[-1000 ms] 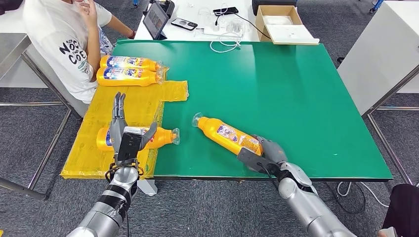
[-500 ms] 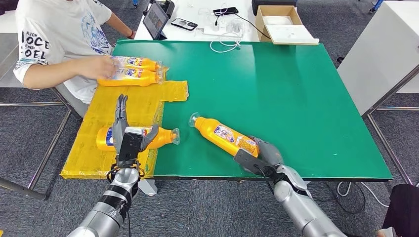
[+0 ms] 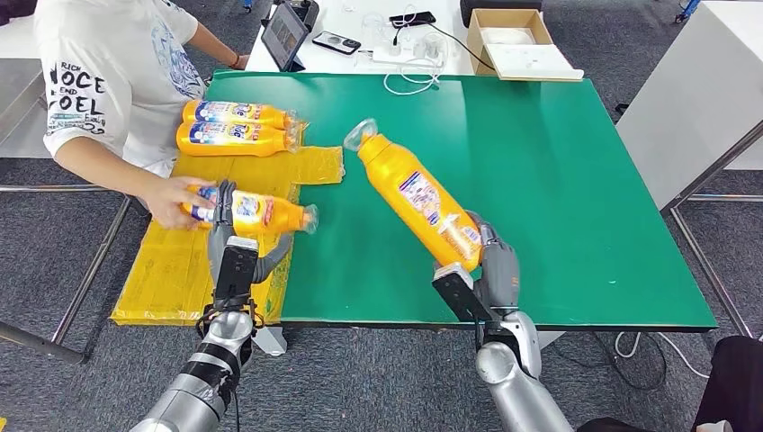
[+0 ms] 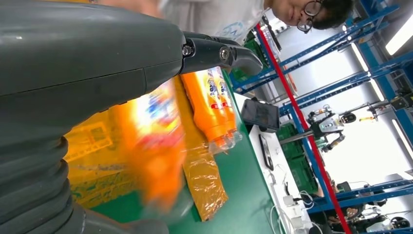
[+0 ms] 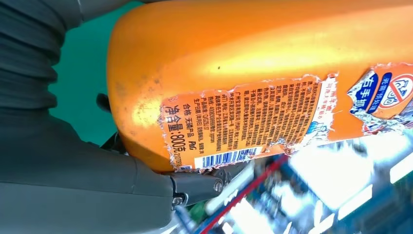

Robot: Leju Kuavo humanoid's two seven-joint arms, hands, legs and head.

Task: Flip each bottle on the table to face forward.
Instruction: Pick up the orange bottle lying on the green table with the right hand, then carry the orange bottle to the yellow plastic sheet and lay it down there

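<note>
My right hand (image 3: pixel 493 270) grips the base of an orange bottle (image 3: pixel 416 193) and holds it tilted up off the green table (image 3: pixel 558 180), its clear cap pointing far left. The right wrist view shows its back label (image 5: pixel 243 124) with small print and a barcode. My left hand (image 3: pixel 236 256) stands open near the table's front left, fingers up, holding nothing. Just beyond it a person's hand (image 3: pixel 171 200) holds another orange bottle (image 3: pixel 256 210) above the yellow sheet (image 3: pixel 180 270). Two more orange bottles (image 3: pixel 236 127) lie side by side at the far left; the left wrist view shows them (image 4: pixel 212 105) too.
A person in a white shirt (image 3: pixel 108 81) stands at the table's left side. Behind the green table a white table carries a tablet (image 3: pixel 284 36), a phone, cables and an open cardboard box (image 3: pixel 517 40). A white cabinet (image 3: pixel 702 99) stands to the right.
My right hand has lifted its bottle from lying on the table to steeply tilted in the air. The person has reached in and picked up the bottle that lay by my left hand.
</note>
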